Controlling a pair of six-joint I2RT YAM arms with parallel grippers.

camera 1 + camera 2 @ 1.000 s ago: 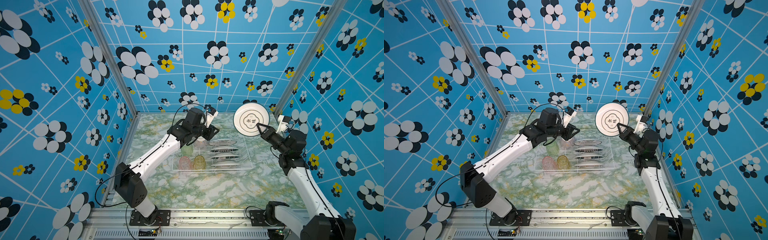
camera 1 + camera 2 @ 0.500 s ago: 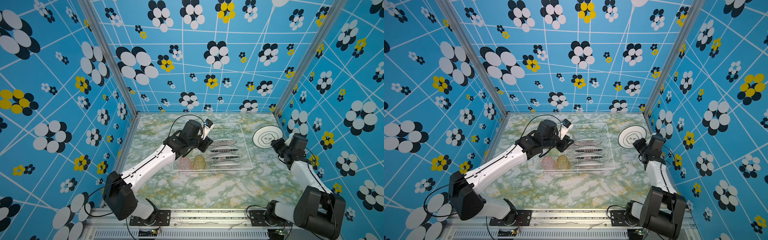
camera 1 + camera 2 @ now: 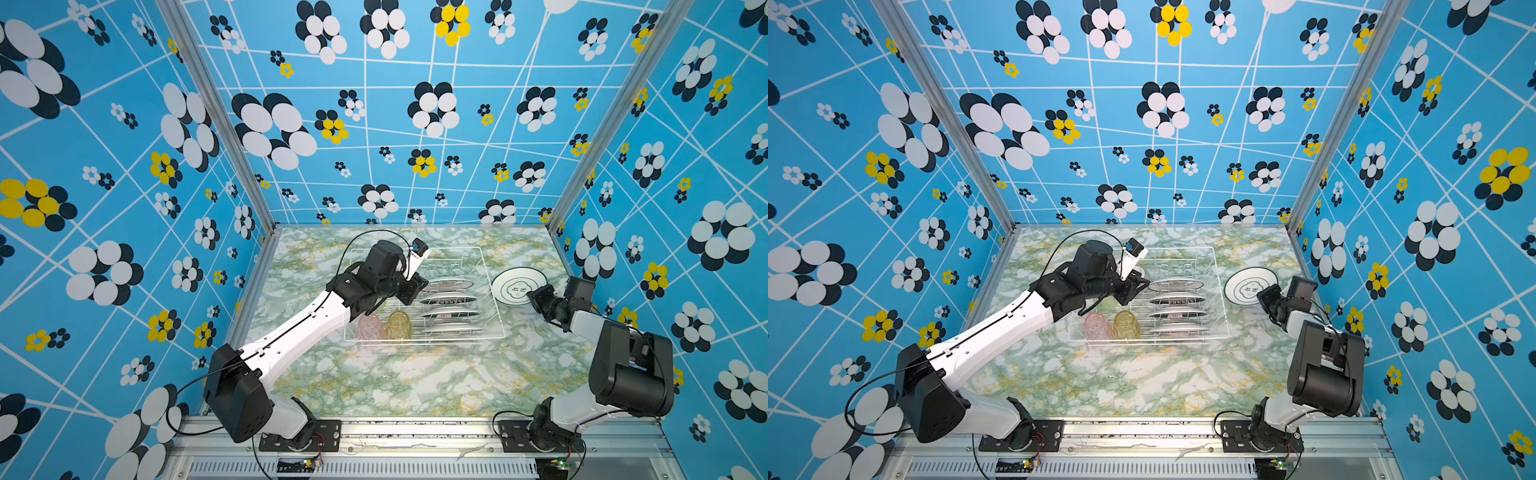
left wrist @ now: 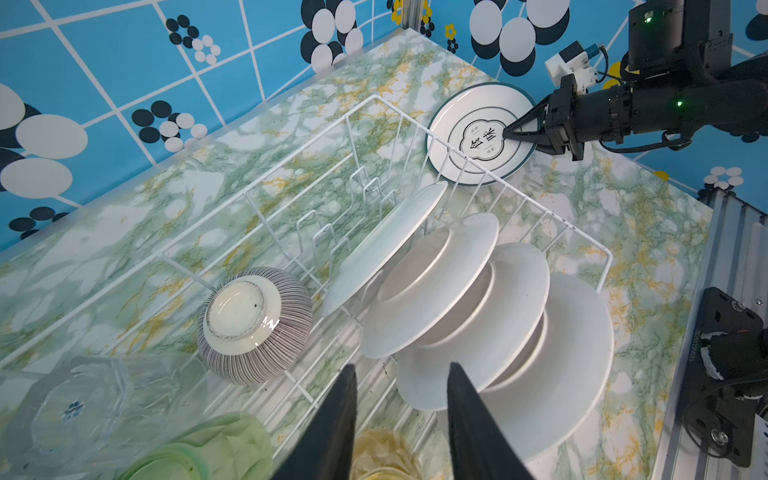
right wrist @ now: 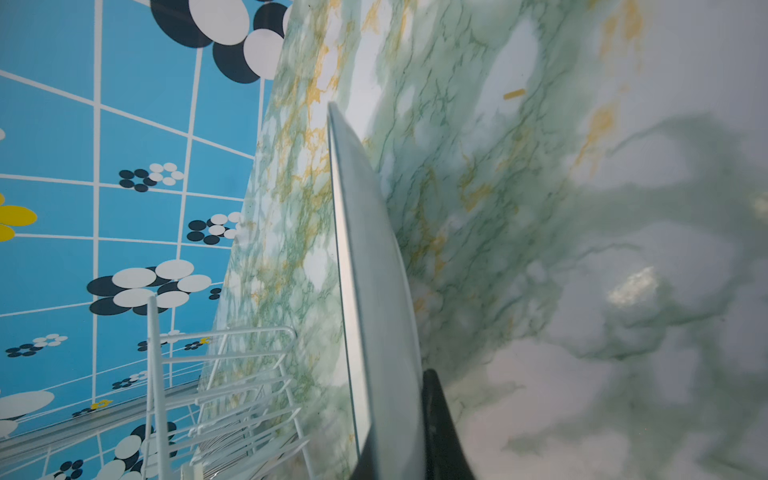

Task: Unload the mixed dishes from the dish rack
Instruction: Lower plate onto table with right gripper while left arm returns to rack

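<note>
The white wire dish rack point(image 3: 424, 341) point(image 3: 1150, 340) point(image 4: 498, 187) stands mid-table. It holds several white plates point(image 3: 449, 299) point(image 4: 457, 291) on edge, an upturned pink-striped bowl point(image 4: 253, 324), and pink point(image 3: 370, 328), amber point(image 3: 399, 326), clear point(image 4: 79, 411) and green point(image 4: 208, 444) tumblers. My left gripper point(image 3: 409, 291) point(image 4: 401, 365) hangs open over the rack between the tumblers and plates, with nothing between its fingers. My right gripper point(image 3: 532, 296) point(image 4: 505, 134) point(image 5: 399, 415) is shut on a green-rimmed plate point(image 3: 513, 284) point(image 3: 1246, 286) point(image 5: 374, 270). The plate is face up, low over the table just right of the rack.
The marble tabletop point(image 3: 415, 382) stretches in front of the rack to the aluminium rail point(image 3: 415, 424). Blue patterned walls close in the back and both sides. The right arm's elbow point(image 3: 627, 370) stands near the front right corner.
My right gripper has brought the green-rimmed plate down from upright above the rack's far right to low beside the rack. My left gripper has dropped lower over the rack.
</note>
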